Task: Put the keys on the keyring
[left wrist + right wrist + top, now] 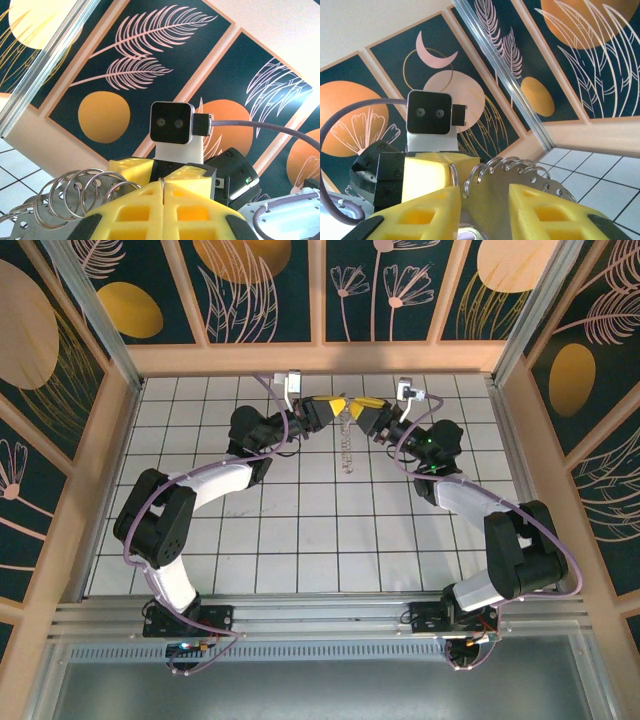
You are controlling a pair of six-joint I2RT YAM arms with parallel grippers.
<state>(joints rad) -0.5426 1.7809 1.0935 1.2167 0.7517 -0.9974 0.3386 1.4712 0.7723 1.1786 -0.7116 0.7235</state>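
Observation:
The keyring (347,445) is a flat grey metal strip with holes along its edge and several steel rings (75,192) threaded through them. It hangs between the two grippers above the far middle of the tiled table. My left gripper (162,192) is shut, its yellow pads pinching one thin ring (162,182) edge-on. The right gripper (485,200) has its jaws part-way closed with the strip (530,175) between the yellow fingers. In the top view the left gripper (332,405) and right gripper (362,412) almost touch. No keys are visible.
A small shiny pale piece (470,234) sits low between the right fingers, cut off by the frame edge. Each wrist camera faces the other gripper at close range. The back wall (320,355) stands just behind both grippers. Lilac cables (420,445) loop beside the right wrist.

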